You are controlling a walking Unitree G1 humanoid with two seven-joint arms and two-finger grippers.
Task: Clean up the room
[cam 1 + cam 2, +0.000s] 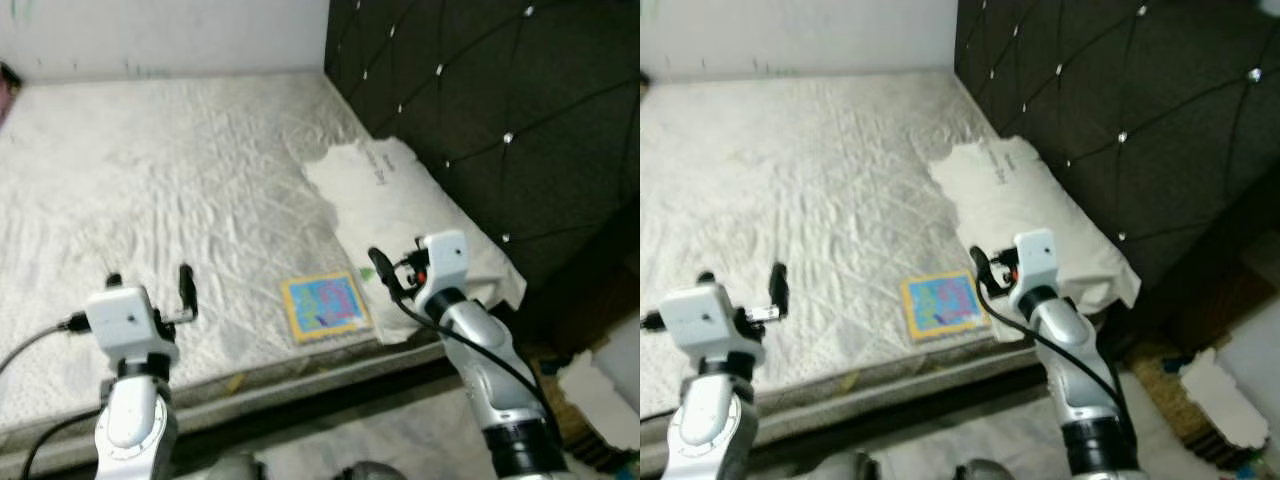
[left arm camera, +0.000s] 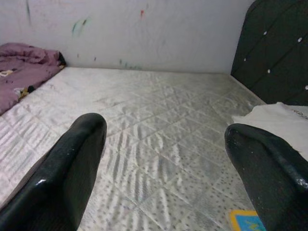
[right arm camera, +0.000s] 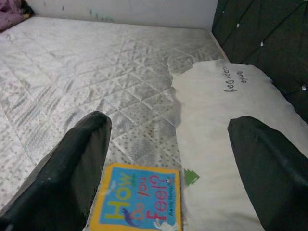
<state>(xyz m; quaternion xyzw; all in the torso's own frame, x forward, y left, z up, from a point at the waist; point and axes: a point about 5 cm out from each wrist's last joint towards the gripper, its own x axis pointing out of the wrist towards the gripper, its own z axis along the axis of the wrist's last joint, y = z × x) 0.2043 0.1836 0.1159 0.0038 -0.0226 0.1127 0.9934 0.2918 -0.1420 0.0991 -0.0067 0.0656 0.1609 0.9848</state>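
A children's book (image 1: 325, 307) with a yellow border and blue cover, titled "How Do You Feel?" (image 3: 139, 197), lies flat near the front edge of the bare quilted mattress (image 1: 180, 170). Its right side touches a white pillow (image 1: 400, 195) that lies along the headboard. My right gripper (image 3: 168, 127) hovers open well above the mattress edge, over the book's right side and the pillow's near corner, with nothing between its fingers. My left gripper (image 1: 150, 285) is open and empty over the front left of the mattress, well left of the book.
A dark tufted headboard (image 1: 500, 100) bounds the bed on the right, a pale wall (image 1: 150, 35) at the far end. A purple blanket (image 2: 24, 72) is bunched at the mattress's far left corner. White cardboard scraps (image 1: 600, 390) lie on the floor at the right.
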